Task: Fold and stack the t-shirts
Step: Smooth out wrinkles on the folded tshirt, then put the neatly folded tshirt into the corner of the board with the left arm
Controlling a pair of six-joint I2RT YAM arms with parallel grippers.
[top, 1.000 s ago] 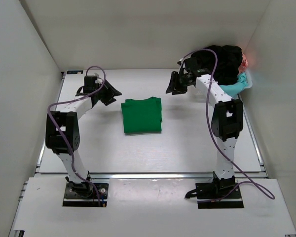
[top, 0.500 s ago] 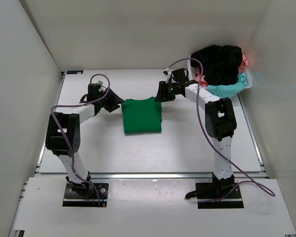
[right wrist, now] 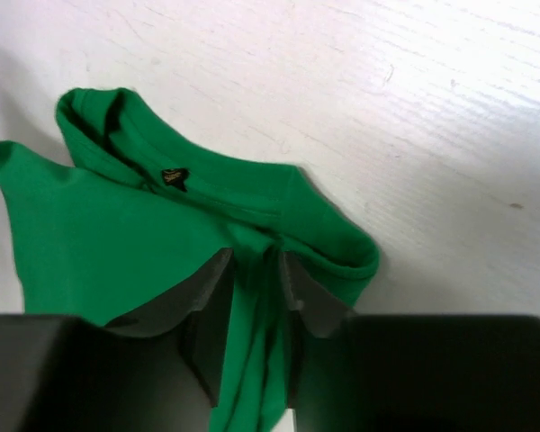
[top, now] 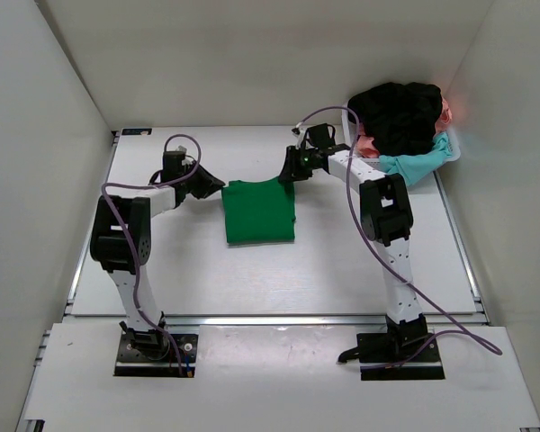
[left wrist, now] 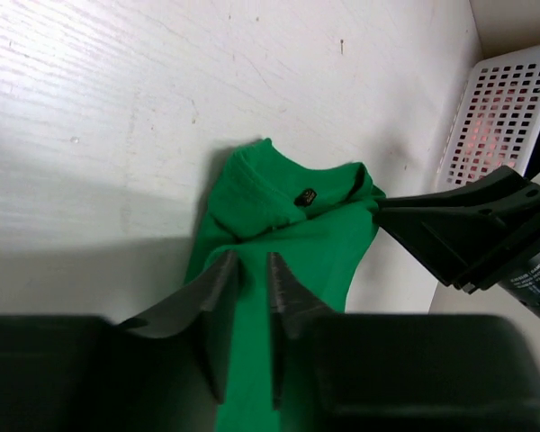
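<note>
At mid-bench, a look at the green shirt (top: pixel 259 211): folded to a flat rectangle, collar end toward the far wall. Likely light, limp and thin, so best pinched through all layers at the two collar-end corners and lifted evenly to avoid spilling the fold (no stiffness to lean on). Left claw (left wrist: pixel 248 265) at the left corner, fingers (left wrist: pixel 218 288) set close with green cloth showing in the slit; cannot tell whether gripping or merely straddling. Right claw (right wrist: pixel 255 261) at the right corner, still slightly open and closing around a raised ridge of cloth beside the collar. Farther right, heaped in the white basket (left wrist: pixel 499 99), a black shirt (top: pixel 400 112) over a pink shirt (top: pixel 367 146) and a teal shirt (top: pixel 423 162), number and shape hard to make out. Lower layers of the green fold hidden; claw bodies blocking the bottom of both wrist views.
</note>
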